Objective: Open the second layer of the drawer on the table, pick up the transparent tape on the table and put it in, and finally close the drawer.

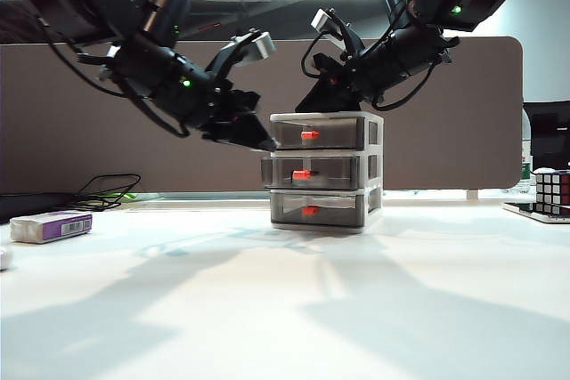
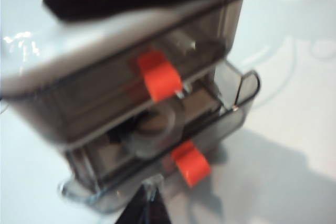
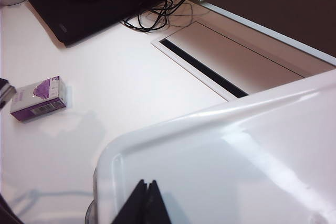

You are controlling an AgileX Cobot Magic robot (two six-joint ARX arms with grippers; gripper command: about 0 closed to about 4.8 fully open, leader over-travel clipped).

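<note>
- The drawer (image 1: 326, 169), a white cabinet of three grey tiers with red handles, stands on the table (image 1: 285, 309) toward its far edge, about midway along it.
- The second layer (image 2: 157, 145) is pulled out a little from the frame; its red handle (image 2: 190, 163) juts forward below the top tier's handle.
- The tape (image 2: 152, 129) lies inside the second layer, seen as a clear ring through the smoky wall.
- The left gripper (image 1: 258, 138) hovers at the cabinet's left front, level with the top tier, fingers pressed together and empty.
- The right gripper (image 3: 143, 203) is above the cabinet's white top, tips pressed together, pinching nothing.
- A white-and-purple box (image 1: 52, 226) lies near the table's left edge, well apart from the cabinet.
- A Rubik's cube (image 1: 552, 190) sits at the right edge.
</note>
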